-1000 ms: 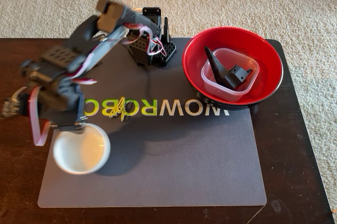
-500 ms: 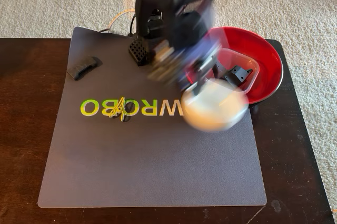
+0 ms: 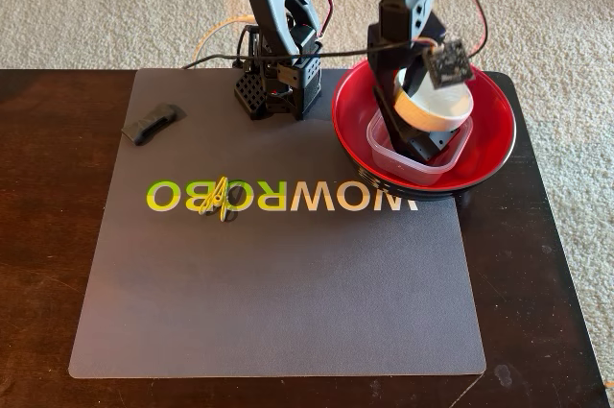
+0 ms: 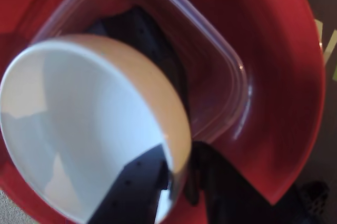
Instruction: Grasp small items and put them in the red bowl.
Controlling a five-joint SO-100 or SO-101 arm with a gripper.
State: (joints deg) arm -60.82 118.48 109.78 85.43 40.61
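The red bowl stands at the back right of the mat. Inside it lies the clear square tub, with the black toothed wedge in the tub. My gripper hangs over the red bowl, shut on the rim of the small white bowl. That white bowl is tilted above the tub. One finger is inside the white bowl and the other is outside. The small flat black piece and the yellow clip lie on the mat.
A grey mat with green lettering covers most of the dark table. The arm's base stands at the mat's back edge, with cables behind it. Beige carpet surrounds the table.
The arm has swung from the mat's left side to the right, carrying the white bowl off the mat to a spot over the red bowl. The flat black piece now shows.
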